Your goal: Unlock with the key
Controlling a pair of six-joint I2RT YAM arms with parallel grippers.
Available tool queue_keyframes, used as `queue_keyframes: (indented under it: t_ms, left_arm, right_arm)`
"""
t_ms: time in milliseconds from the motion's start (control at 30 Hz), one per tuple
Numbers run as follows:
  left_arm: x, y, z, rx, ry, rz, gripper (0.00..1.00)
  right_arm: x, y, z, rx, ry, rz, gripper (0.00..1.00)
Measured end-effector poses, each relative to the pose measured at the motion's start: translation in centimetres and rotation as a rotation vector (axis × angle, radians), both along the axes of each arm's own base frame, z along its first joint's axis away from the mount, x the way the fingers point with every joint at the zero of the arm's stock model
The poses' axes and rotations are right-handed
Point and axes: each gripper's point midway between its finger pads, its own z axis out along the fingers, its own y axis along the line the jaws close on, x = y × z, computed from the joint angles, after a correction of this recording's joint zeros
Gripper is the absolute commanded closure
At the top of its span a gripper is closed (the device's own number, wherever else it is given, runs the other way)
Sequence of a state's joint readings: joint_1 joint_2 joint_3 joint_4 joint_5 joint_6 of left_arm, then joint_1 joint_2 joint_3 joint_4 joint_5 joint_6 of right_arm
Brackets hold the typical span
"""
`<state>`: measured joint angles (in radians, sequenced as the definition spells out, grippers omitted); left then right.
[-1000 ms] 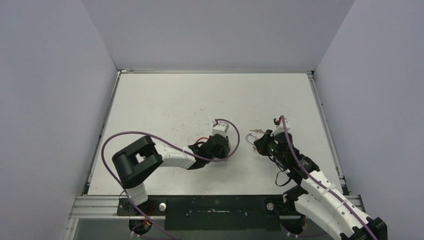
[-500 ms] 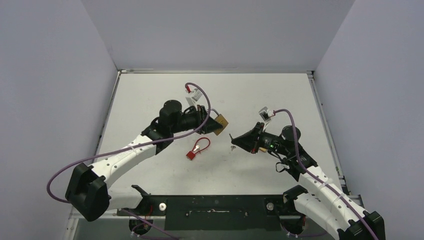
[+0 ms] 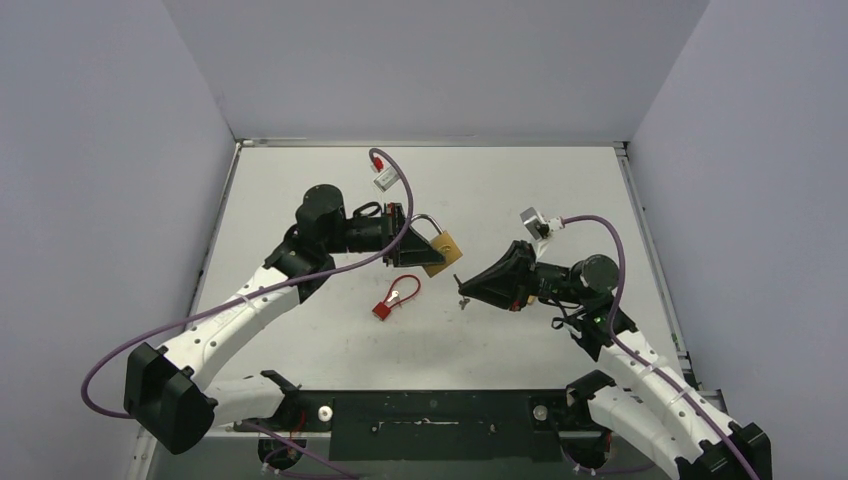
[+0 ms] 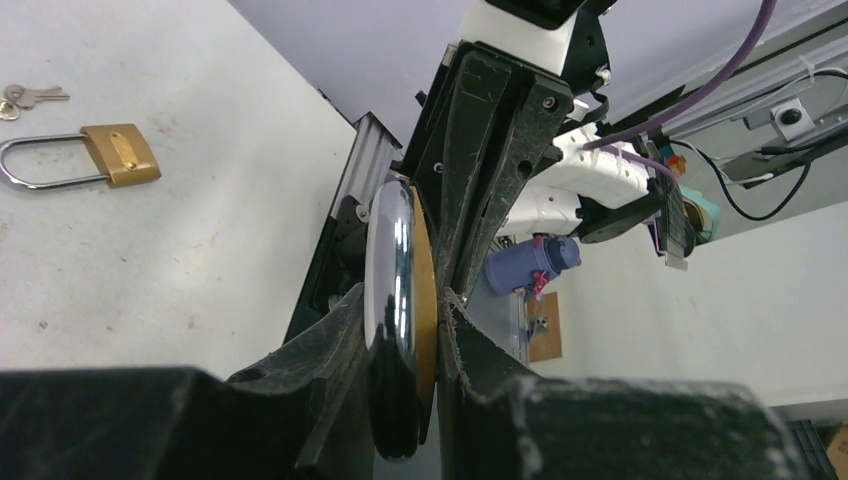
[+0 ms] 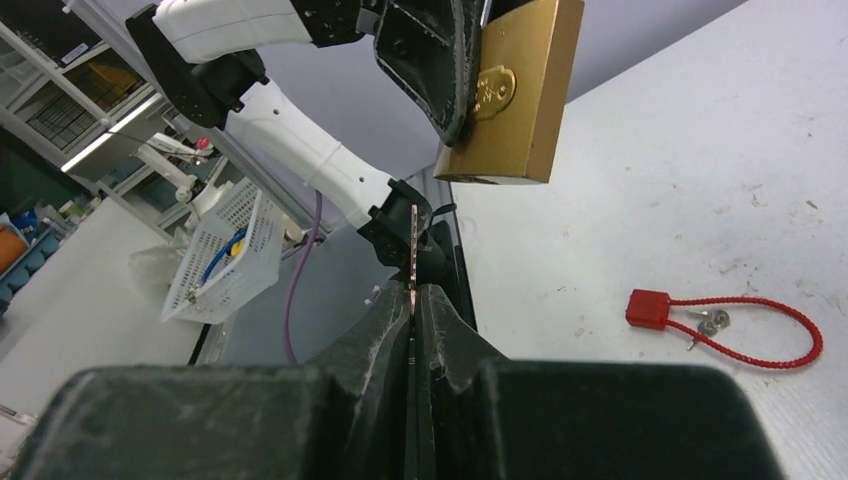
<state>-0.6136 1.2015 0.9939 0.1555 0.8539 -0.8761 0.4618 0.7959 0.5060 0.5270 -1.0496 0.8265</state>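
Above the counter (image 3: 330,190), toward its middle, my left end effector (image 3: 408,240) is clamped on the brass padlock (image 3: 441,254) and holds it in the air, shackle back toward my wrist and bottom face turned out to my right arm. My right end effector (image 3: 470,288) is pinched on the key (image 5: 413,245), whose thin blade sticks out edge-on. It points toward the padlock but is apart from it, sitting lower in my right wrist view. I judge this to be the alignment step: both things are in hand and the key is not yet in the lock. A small brass badge (image 5: 495,90) sits on the padlock's broad side. I take the keyway to be in the bottom face, though I cannot see the slot itself. Next I need to bring the key tip to the bottom face and roll my right wrist until the blade matches the slot. Then I push straight in and turn while my left grip holds firm. A red cable lock (image 3: 395,297) and a second padlock (image 4: 118,155) lie on the counter, out of the way.
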Motion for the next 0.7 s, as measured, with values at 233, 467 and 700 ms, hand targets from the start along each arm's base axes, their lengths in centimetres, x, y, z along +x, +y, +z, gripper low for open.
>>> queue_keyframes:
  t_ms: [233, 467, 700]
  left_arm:
    - [-0.5, 0.1, -0.1, 0.015, -0.015, -0.031, 1.00]
    - [2.8, 1.1, -2.1, 0.159, -0.028, 0.191, 1.00]
    - [6.6, 3.3, -9.1, 0.472, -0.007, 0.665, 1.00]
  right_arm:
    - [-0.5, 0.0, 1.0, 0.008, -0.032, 0.018, 1.00]
    - [1.6, -0.2, -0.6, -0.073, -0.019, -0.096, 1.00]
    - [7.4, -2.7, -6.0, -0.267, 0.131, -0.467, 1.00]
